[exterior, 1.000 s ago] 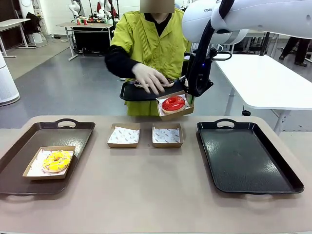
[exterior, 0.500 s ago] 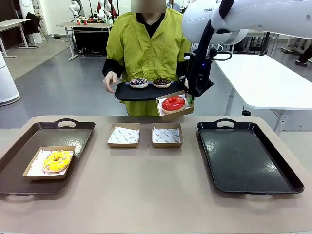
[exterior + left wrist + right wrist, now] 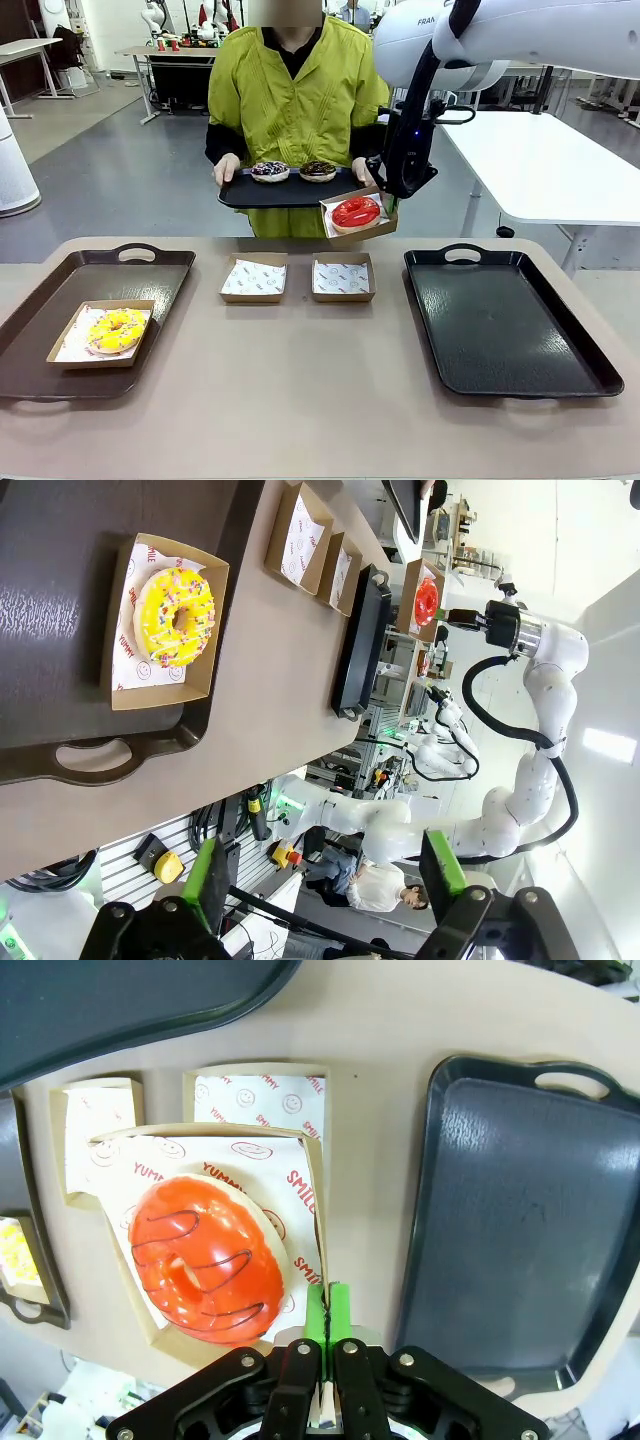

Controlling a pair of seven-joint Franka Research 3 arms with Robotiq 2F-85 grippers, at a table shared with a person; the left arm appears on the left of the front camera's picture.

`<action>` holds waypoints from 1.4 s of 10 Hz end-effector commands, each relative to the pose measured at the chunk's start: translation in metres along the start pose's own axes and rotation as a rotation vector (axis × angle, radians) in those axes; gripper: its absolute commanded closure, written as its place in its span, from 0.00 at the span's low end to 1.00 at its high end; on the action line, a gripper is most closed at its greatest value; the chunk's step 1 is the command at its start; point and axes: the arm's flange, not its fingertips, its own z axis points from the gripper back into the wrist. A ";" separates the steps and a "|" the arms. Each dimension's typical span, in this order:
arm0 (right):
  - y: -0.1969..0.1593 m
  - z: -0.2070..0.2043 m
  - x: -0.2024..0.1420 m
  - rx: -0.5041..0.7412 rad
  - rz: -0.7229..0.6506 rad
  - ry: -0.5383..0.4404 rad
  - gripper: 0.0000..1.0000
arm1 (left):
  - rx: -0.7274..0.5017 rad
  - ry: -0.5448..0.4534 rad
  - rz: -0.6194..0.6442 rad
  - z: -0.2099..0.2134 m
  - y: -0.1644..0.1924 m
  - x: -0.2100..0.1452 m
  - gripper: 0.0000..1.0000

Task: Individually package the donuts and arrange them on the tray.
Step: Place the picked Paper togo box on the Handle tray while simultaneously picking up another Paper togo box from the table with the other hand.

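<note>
right arm angles down from upper right, right hand [image 3: 386, 196] pinching the rim of the box [image 3: 362, 232] with the red donut [image 3: 356, 212], held above the worktop [image 3: 300, 380], top centre. left hand [image 3: 325, 875] fingers spread. yellow donut [image 3: 116, 330] boxed on brown tray [image 3: 60, 290], lower left; two dark donuts [image 3: 269, 171] on person's black tray [image 3: 290, 192]

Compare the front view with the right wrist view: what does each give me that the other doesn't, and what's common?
Front view: the person holding a serving tray carrying the dark chocolate donut and the brown chocolate donut.
Right wrist view: the right gripper seen close, pinched shut on the side wall of the held box.
Both: the red donut in that box, two empty boxes on the table, and the bare black tray.
</note>
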 end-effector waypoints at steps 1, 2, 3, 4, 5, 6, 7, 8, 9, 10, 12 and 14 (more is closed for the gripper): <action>0.000 0.000 0.000 0.000 0.000 0.000 0.99 | 0.000 0.000 0.000 0.000 0.000 0.000 0.00; -0.013 0.007 -0.010 0.012 0.028 0.003 0.99 | 0.037 0.020 -0.009 -0.004 -0.017 0.009 0.00; -0.034 0.019 -0.028 0.010 0.005 -0.007 0.99 | 0.101 0.029 -0.009 -0.012 -0.039 0.013 0.00; -0.060 0.031 -0.047 -0.008 -0.014 -0.006 0.99 | 0.198 0.038 -0.007 -0.020 -0.070 0.019 0.00; -0.082 0.037 -0.057 -0.015 -0.038 -0.004 0.99 | 0.267 0.050 0.001 -0.029 -0.097 0.026 0.00; -0.107 0.038 -0.067 -0.004 -0.051 0.008 0.99 | 0.333 0.076 0.001 -0.041 -0.124 0.031 0.00; -0.130 0.035 -0.074 -0.007 -0.047 0.014 0.99 | 0.399 0.067 0.000 -0.055 -0.151 0.042 0.00; -0.150 0.026 -0.083 -0.014 -0.059 0.033 0.99 | 0.470 0.062 -0.001 -0.073 -0.179 0.052 0.00; -0.163 0.015 -0.092 -0.028 -0.055 0.045 0.99 | 0.513 0.044 -0.006 -0.094 -0.199 0.059 0.00; -0.174 0.001 -0.100 -0.053 -0.039 0.060 0.99 | 0.585 0.025 -0.012 -0.117 -0.217 0.068 0.00; -0.191 -0.028 -0.109 -0.029 -0.045 0.080 0.99 | 0.722 -0.009 -0.030 -0.168 -0.243 0.086 0.00; -0.195 -0.049 -0.114 -0.021 -0.032 0.080 0.99 | 0.835 -0.033 -0.032 -0.212 -0.252 0.108 0.00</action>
